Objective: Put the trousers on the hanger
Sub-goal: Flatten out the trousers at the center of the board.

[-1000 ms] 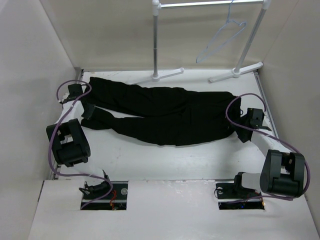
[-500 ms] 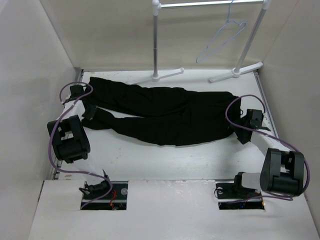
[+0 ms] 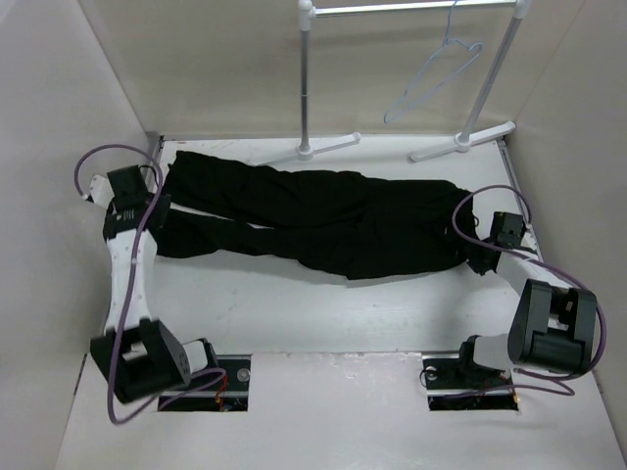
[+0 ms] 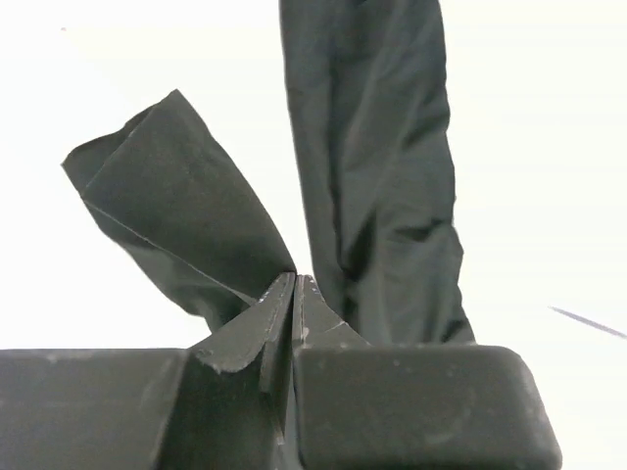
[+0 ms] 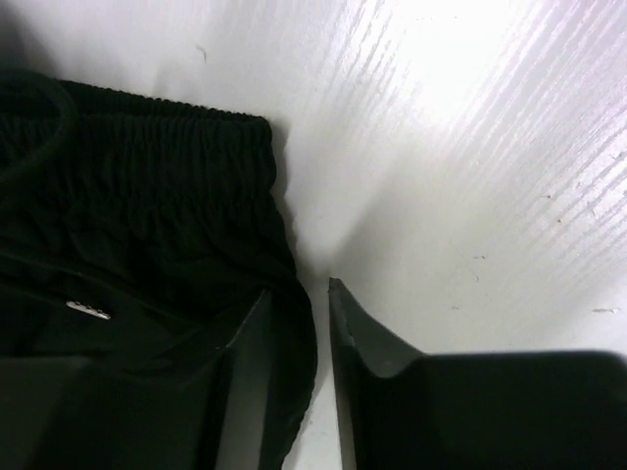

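Observation:
The black trousers (image 3: 323, 220) lie flat across the table, legs to the left and elastic waistband to the right. My left gripper (image 3: 149, 203) is at the leg ends. In the left wrist view it (image 4: 294, 282) is shut, with a raised flap of leg cuff (image 4: 176, 215) running into the fingertips. My right gripper (image 3: 478, 257) is at the waistband corner. In the right wrist view it (image 5: 300, 289) is open, with a narrow gap. The waistband edge (image 5: 294, 323) lies between the fingers, against the left one. The pale blue hanger (image 3: 431, 83) hangs on the rail at the back.
A white rail stand is at the back, with a left pole (image 3: 307, 78), a right pole (image 3: 493, 73) and feet (image 3: 323, 147) on the table just behind the trousers. Side walls close in on the left (image 3: 59, 147) and the right (image 3: 578, 147).
My left arm has stretched out; its gripper shut on the leg cuff and moved up, lifting it. My right gripper's jaws narrowed around the waistband edge.

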Robot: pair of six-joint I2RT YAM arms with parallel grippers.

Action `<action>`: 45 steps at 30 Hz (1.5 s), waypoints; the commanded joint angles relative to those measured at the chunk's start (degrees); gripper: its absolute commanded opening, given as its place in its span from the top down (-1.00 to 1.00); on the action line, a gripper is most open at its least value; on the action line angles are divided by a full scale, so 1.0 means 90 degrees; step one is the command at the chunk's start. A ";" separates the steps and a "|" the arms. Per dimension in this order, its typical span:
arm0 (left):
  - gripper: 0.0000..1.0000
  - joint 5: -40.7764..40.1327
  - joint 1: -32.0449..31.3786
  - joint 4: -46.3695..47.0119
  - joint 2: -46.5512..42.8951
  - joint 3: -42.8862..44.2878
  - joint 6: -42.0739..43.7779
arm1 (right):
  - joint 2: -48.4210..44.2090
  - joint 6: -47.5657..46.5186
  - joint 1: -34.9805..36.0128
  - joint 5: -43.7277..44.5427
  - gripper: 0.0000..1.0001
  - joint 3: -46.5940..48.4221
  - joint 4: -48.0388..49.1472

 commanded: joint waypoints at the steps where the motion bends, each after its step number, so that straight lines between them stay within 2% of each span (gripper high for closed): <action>1: 1.00 -0.0297 0.0133 -0.0917 -0.0798 -0.0480 -0.0084 | 0.0093 0.0231 -0.0071 -0.0015 0.42 0.0337 0.0344; 6: 1.00 -0.0569 0.0309 -0.2127 -0.1814 -0.0736 -0.0084 | 0.0054 0.0455 -0.0090 0.0043 0.67 0.0454 0.0296; 11: 1.00 -0.1614 -0.0636 -0.3610 -0.2664 -0.0267 0.0043 | -0.0083 0.0777 -0.0315 -0.0025 0.79 0.0376 0.0189; 15: 1.00 -0.1538 -0.0600 -0.4804 -0.3445 -0.1104 -0.0074 | -0.0336 0.0866 -0.0325 0.0053 0.81 0.0230 -0.0016; 17: 0.89 -0.1518 -0.0443 -0.5010 -0.3739 -0.1739 -0.0123 | -0.0424 0.0924 -0.0315 0.0102 0.82 0.0162 -0.0094; 19: 0.65 -0.1489 -0.0365 -0.4933 -0.3740 -0.1966 -0.0269 | -0.0473 0.0973 -0.0296 0.0092 0.82 0.0113 -0.0114; 21: 0.36 -0.1528 -0.0316 -0.4554 -0.3565 -0.1763 -0.0299 | -0.0493 0.0973 -0.0296 0.0063 0.82 0.0103 -0.0153; 25: 0.04 -0.1859 -0.0345 -0.3705 -0.2854 -0.1020 -0.0241 | -0.0649 0.0973 -0.0296 0.0102 0.82 0.0103 -0.0232; 26: -0.04 -0.1870 -0.0384 -0.3354 -0.2581 -0.1019 -0.0211 | -0.0688 0.0973 -0.0296 0.0102 0.82 0.0103 -0.0232; 29: -0.07 -0.1218 -0.0530 -0.2397 -0.1401 -0.1106 -0.0075 | -0.0718 0.0973 -0.0247 0.0102 0.82 0.0122 -0.0232; 32: -0.06 -0.1069 -0.0550 -0.1644 -0.0452 -0.1331 -0.0065 | -0.0786 0.0973 -0.0140 0.0082 0.81 0.0093 -0.0212; 36: -0.01 -0.0933 -0.0268 -0.1164 0.0545 -0.1487 -0.0045 | -0.0835 0.0915 -0.0091 0.0063 0.81 -0.0043 -0.0173; 38: 0.16 -0.0952 -0.0179 -0.0891 0.0732 -0.1624 -0.0064 | -0.0922 0.0856 -0.0139 0.0034 0.81 -0.0141 -0.0144; 40: 0.53 -0.0962 -0.0072 -0.0598 0.0975 -0.1634 -0.0045 | -0.1000 0.0808 -0.0169 0.0053 0.81 -0.0200 -0.0163; 42: 0.80 -0.1078 -0.0004 -0.0470 0.1317 -0.1488 -0.0035 | -0.1078 0.0759 -0.0188 0.0102 0.82 -0.0258 -0.0221; 45: 0.95 -0.1351 0.0084 -0.0343 0.1805 -0.1118 0.0091 | -0.1303 0.0671 -0.0412 0.0131 0.85 -0.0424 -0.0377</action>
